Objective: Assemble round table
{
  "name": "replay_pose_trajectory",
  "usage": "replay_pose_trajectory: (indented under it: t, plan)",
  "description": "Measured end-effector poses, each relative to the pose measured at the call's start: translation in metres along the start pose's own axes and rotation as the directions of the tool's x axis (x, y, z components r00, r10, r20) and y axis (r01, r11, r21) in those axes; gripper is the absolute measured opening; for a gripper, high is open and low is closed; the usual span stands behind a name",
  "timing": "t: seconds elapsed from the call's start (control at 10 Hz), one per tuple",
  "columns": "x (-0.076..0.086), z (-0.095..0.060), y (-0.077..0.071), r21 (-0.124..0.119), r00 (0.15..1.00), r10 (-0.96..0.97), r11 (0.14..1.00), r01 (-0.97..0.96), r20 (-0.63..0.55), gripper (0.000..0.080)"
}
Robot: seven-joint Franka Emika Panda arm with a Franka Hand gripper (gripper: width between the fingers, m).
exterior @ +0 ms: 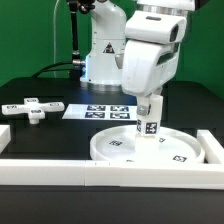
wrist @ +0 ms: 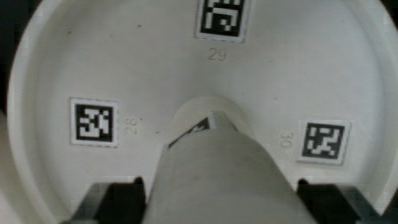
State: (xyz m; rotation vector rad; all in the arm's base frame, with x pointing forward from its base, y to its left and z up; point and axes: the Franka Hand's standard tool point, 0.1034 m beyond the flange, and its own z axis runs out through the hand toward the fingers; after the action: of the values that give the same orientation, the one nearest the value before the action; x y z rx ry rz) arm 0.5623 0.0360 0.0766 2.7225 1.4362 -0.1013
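The large rimmed round disc (exterior: 142, 147) lies flat on the table behind the near rail. My gripper (exterior: 149, 112) is shut on the short thick cylinder leg (exterior: 150, 124) and holds it upright over the middle of the disc. In the wrist view the leg (wrist: 222, 160) fills the gap between my fingers (wrist: 121, 198), with the tagged disc (wrist: 107, 70) beneath it. I cannot tell whether the leg's lower end touches the disc. The small cross-shaped foot (exterior: 33, 107) lies on the black table at the exterior view's left.
The marker board (exterior: 100, 110) lies on the table behind the disc. White border rails run along the near edge (exterior: 60, 166) and at the exterior view's right (exterior: 213, 148). The arm's base (exterior: 105, 55) stands at the back.
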Motion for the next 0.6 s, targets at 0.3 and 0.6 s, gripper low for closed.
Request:
replay_pose_trajectory:
  t: [0.3,0.6]
  plan:
    - [-0.0025,0.0011,-0.0035,0.064,0.913,0.409,0.911,-0.408,0.003,0.0407]
    - [0.0013,0.0009,-0.0053,0.076,0.748,0.664,0.744,-0.663,0.024,0.0409]
